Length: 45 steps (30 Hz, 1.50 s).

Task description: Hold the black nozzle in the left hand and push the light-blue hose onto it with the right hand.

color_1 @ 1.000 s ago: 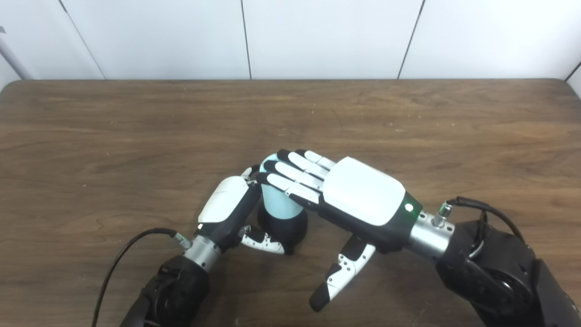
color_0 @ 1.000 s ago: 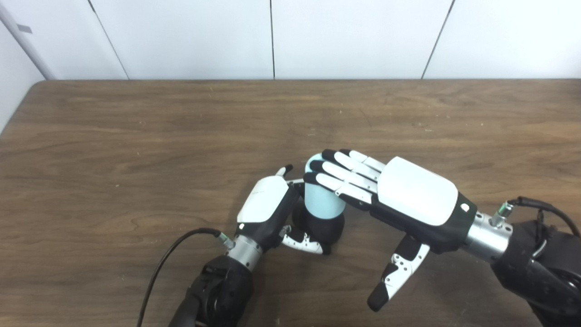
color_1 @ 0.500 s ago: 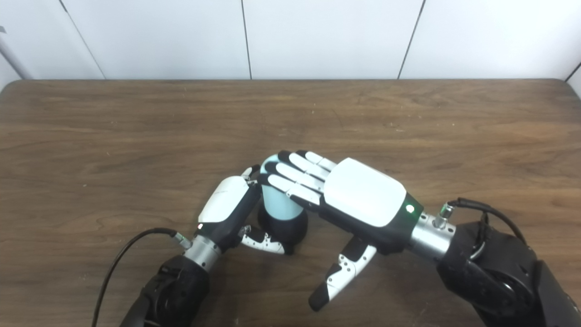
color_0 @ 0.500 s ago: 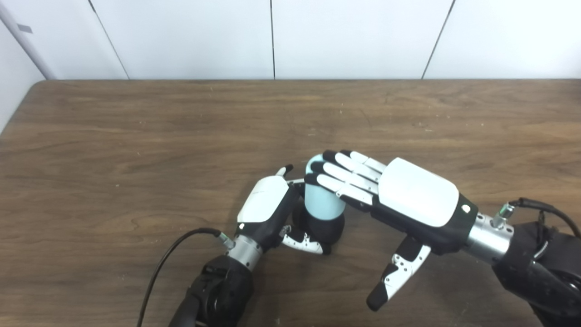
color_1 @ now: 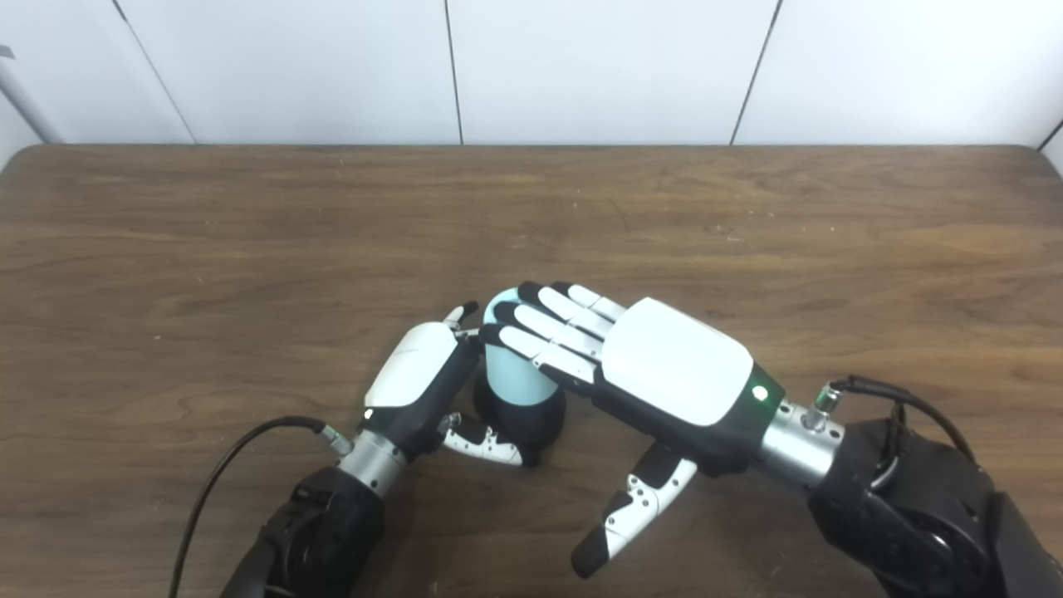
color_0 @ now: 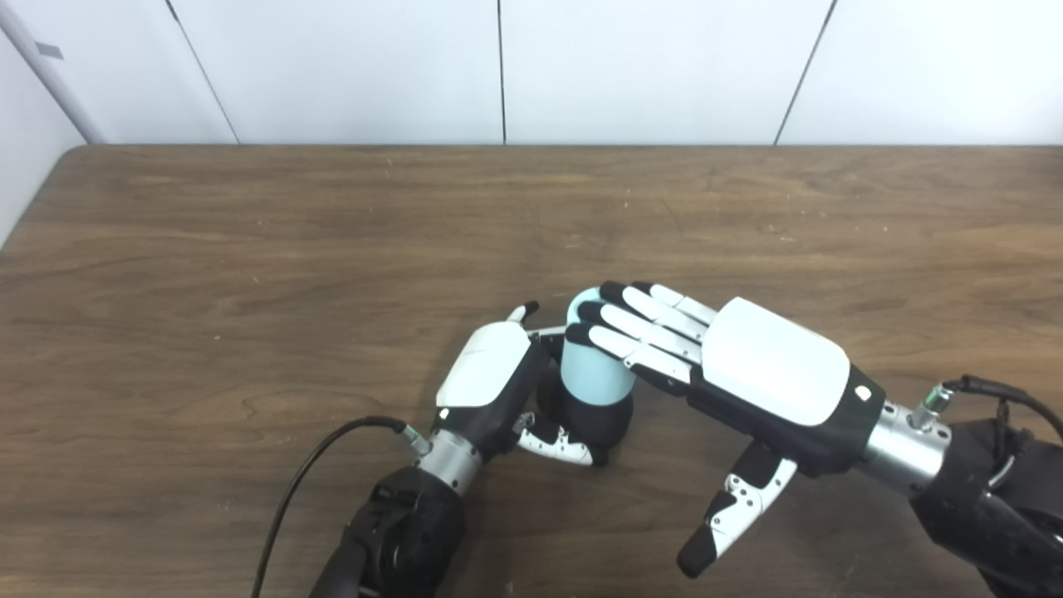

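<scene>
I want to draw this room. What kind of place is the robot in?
Probably a plain robot test room, not a home. There is a bare wooden table, plain white wall panels behind it, and only a light-blue hose on a black nozzle.

I note a dark brown wooden table [color_0: 249,249] filling most of both head views, its grain running left to right. The surface carries fine scratches and small pale specks, most of them in the far half, right of centre. The far left corner is rounded, and the far right corner shows only in the right eye view. Behind the far edge stands a white panelled wall [color_0: 648,66], divided by thin dark vertical seams. At far left a pale grey strip [color_0: 46,71] leans diagonally across the wall down toward the table's corner.
</scene>
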Tool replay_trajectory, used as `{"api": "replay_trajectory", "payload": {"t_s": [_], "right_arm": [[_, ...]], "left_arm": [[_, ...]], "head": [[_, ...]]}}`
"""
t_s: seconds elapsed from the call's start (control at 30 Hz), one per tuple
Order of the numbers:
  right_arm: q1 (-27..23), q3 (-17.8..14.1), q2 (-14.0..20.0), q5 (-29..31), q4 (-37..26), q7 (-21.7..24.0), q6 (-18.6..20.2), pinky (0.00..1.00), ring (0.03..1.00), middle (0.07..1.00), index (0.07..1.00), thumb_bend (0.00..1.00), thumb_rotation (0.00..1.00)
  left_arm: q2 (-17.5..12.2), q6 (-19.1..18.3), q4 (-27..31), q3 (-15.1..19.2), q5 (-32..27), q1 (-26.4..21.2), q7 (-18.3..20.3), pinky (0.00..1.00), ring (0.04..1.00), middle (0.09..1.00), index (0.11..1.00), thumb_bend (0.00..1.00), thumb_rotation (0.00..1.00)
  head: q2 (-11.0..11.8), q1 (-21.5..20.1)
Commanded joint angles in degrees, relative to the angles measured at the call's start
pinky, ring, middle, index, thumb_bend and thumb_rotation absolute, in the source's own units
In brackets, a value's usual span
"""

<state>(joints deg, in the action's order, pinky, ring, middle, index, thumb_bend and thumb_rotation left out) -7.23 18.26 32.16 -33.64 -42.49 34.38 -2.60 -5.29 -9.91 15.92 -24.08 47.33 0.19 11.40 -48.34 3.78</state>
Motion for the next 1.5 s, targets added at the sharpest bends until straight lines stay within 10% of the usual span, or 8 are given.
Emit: {"api": "replay_trajectory", "payload": {"t_s": [0.0, 0.7, 1.3, 1.47], "right_arm": [[0.5, 0.4, 1.6, -0.5, 0.3, 4.2, 0.6, 1.00, 1.000, 1.000, 1.000, 0.73, 1.00], [-9.5, -9.2, -3.3, 6.9, -4.8, 2.4, 4.6, 1.00, 1.000, 1.000, 0.994, 0.68, 1.00], [-9.1, -10.8, -3.3, 6.4, -4.2, 3.4, 6.8, 1.00, 1.000, 1.000, 0.994, 0.70, 1.00], [-8.6, -10.8, -3.1, 6.1, -4.1, 3.6, 7.3, 1.00, 1.000, 1.000, 0.993, 0.70, 1.00]], "left_arm": [[-1.4, -4.1, -3.0, 0.5, 1.7, 1.5, 2.3, 1.00, 0.640, 0.479, 0.493, 0.52, 0.00], [-1.1, -4.5, -3.5, 0.4, 1.7, 1.6, 2.3, 1.00, 0.643, 0.477, 0.494, 0.52, 0.00], [-1.2, -4.7, -3.4, 0.5, 1.9, 1.5, 2.5, 1.00, 0.650, 0.478, 0.500, 0.52, 0.00], [-1.4, -4.9, -2.1, 0.7, 1.3, 1.0, 3.4, 1.00, 0.701, 0.617, 0.496, 0.52, 0.02]], "head": [[0.0, 0.0], [0.2, 0.0], [-0.1, 0.2], [0.0, 0.2]]}}
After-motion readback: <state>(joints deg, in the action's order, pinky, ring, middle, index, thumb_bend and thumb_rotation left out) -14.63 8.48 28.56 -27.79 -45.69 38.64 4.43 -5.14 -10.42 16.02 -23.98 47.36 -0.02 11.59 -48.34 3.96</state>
